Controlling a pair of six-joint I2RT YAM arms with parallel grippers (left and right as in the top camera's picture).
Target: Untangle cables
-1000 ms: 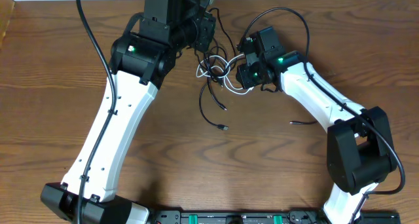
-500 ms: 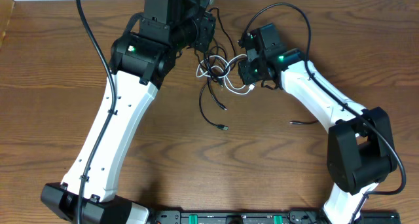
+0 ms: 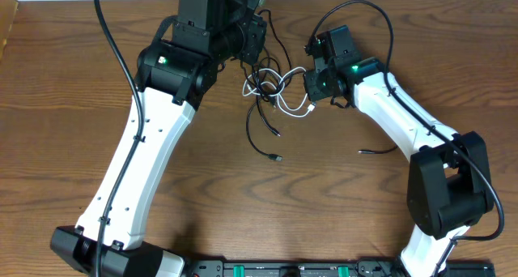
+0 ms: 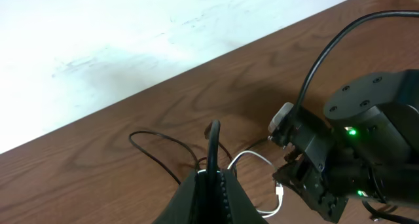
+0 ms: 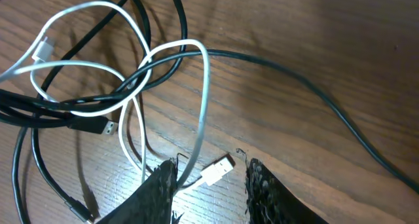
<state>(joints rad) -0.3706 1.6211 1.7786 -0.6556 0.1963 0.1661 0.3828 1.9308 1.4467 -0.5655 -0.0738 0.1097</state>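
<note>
Right gripper (image 5: 209, 171) open astride the white cable (image 5: 205, 86) plug; left gripper (image 4: 211, 179) pinched shut on a black cable (image 4: 213, 137).
Knot intact: white cable loops through several black ones; separation judged barely begun.

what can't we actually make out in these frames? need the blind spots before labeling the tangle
- Overhead: left gripper is hidden under its own wrist; only the left wrist view shows it shut on a black cable.
- Left wrist: that cable's lower run, blocked by the gripper and the bottom edge.
- Overhead: which strand crosses over which in the tangle, too small.
- Right wrist: white cable near its plug, partly behind the open right gripper.
</note>
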